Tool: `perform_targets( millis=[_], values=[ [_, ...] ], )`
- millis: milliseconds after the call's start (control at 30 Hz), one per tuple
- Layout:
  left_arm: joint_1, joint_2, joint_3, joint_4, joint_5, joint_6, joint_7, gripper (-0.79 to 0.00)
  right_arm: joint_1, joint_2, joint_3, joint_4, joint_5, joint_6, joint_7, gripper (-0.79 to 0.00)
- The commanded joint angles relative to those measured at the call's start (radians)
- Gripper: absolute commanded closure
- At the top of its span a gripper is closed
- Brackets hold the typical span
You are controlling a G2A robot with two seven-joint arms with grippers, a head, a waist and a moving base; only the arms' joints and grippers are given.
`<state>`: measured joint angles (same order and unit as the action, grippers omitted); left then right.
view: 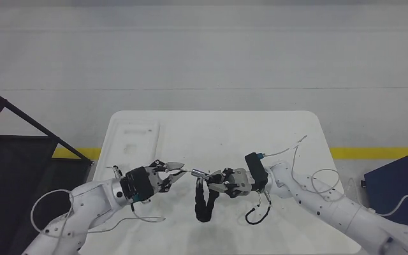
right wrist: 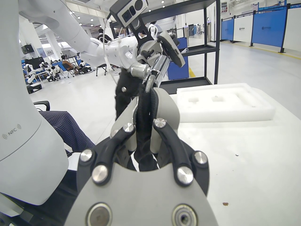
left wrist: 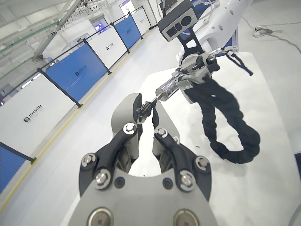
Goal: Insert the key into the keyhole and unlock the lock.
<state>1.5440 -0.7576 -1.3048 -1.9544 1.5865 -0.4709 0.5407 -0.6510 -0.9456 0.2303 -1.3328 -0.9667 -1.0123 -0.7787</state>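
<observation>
Plenty of bare table [view: 255, 137] beyond the action, and the foam tray [view: 131, 143] sits at the far left corner, well apart. The 2 arms angle in low from the near edge, wrists facing each other mid-table. Left gripper [left wrist: 147, 104] is pinched narrow on the key [left wrist: 144, 112], blade tip touching the end face of the lock [left wrist: 168, 87]. Right gripper [right wrist: 147, 95] is clamped on the lock by its black sleeved cable [left wrist: 235, 142], loop hanging toward the tabletop.

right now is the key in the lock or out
At the mouth, not seated: the key, held in the left tool, has its tip at the end face of the lock, blade showing between. Depth: cannot tell.
</observation>
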Motion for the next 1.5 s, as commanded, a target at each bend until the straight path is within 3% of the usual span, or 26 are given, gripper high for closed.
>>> perform_targets(
  millis=[0,333,567,633,667,800,833,867,900,933,967,1033,1200,1467],
  values=[
    [-0.002,-0.002,0.006,0.018,0.082,0.041,0.060,0.000,0.000,0.000,0.000,0.000,0.000,0.000,0.000,0.000],
    [-0.036,-0.009,0.040,0.095,0.346,0.206,0.289,0.000,0.000,0.000,0.000,0.000,0.000,0.000,0.000,0.000],
    [-0.049,-0.018,0.056,0.123,0.448,0.329,0.348,0.000,0.000,0.000,0.000,0.000,0.000,0.000,0.000,0.000],
    [-0.055,-0.020,0.053,0.124,0.478,0.371,0.361,-0.188,0.000,0.000,0.000,0.000,0.000,0.000,0.000,0.000],
    [-0.054,-0.021,0.054,0.128,0.487,0.389,0.365,-0.191,0.000,0.000,0.000,0.000,0.000,0.000,0.000,0.000],
    [-0.052,-0.025,0.055,0.131,0.505,0.423,0.370,0.000,0.000,0.000,0.000,0.000,0.000,0.000,0.000,0.000],
    [-0.052,-0.026,0.055,0.131,0.503,0.420,0.372,0.000,0.000,0.000,0.000,0.000,0.000,0.000,0.000,0.000],
    [-0.052,-0.026,0.056,0.133,0.497,0.410,0.376,-0.037,0.000,0.000,0.000,0.000,0.000,0.000,0.000,0.000],
    [-0.050,-0.027,0.057,0.137,0.478,0.391,0.375,-0.286,0.000,0.000,0.000,0.000,0.000,0.000,0.000,0.000],
    [-0.050,-0.028,0.056,0.138,0.457,0.372,0.371,-0.465,0.000,0.000,0.000,0.000,0.000,0.000,0.000,0.000],
    [-0.048,-0.029,0.061,0.138,0.426,0.337,0.380,-0.785,0.000,0.000,0.000,0.000,0.000,0.000,0.000,0.000],
    [-0.054,-0.029,0.057,0.146,0.369,0.264,0.403,-0.785,0.000,0.000,0.000,0.000,0.000,0.000,0.000,0.000],
    [-0.047,-0.029,0.030,0.143,0.314,0.210,0.361,-0.785,-0.012,0.000,0.015,-0.010,0.014,0.029,0.020,0.000],
    [-0.062,-0.040,-0.018,0.178,0.075,0.100,0.170,-0.785,-0.057,0.014,0.109,-0.034,0.058,0.061,0.074,0.000]
  ],
)
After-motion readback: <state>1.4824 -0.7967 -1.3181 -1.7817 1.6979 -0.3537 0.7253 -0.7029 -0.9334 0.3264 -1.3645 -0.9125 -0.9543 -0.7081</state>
